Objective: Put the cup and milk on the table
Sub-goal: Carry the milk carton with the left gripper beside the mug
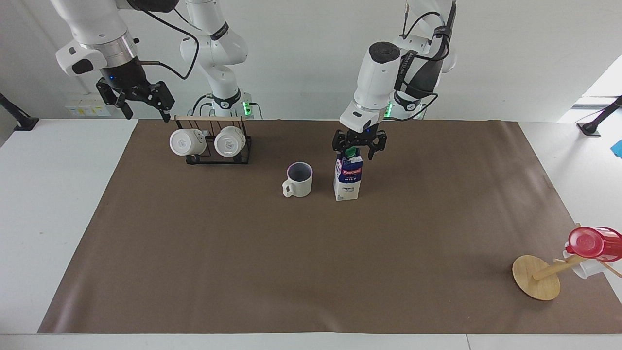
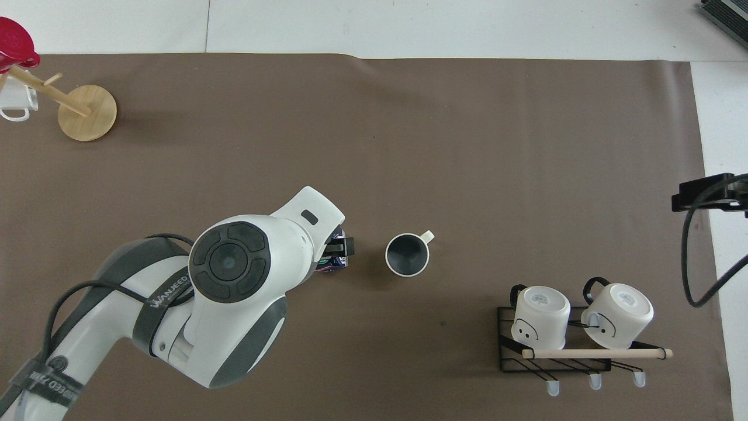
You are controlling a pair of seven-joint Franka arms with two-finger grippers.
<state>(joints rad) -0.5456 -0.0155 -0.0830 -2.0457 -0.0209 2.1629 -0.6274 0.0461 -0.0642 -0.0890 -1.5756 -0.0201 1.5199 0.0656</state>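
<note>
The milk carton stands upright on the brown sheet of the table, beside the cream cup. The cup is upright, its handle pointing away from the carton. My left gripper is open just above the carton's top, its fingers spread on either side of the green cap and apart from it. In the overhead view the left arm covers most of the carton; the cup shows its dark inside. My right gripper is open and empty, raised near the rack at the right arm's end of the table.
A black wire rack with two glossy white mugs stands toward the right arm's end, nearer to the robots than the cup. A wooden mug tree with a red cup stands at the left arm's end, farthest from the robots.
</note>
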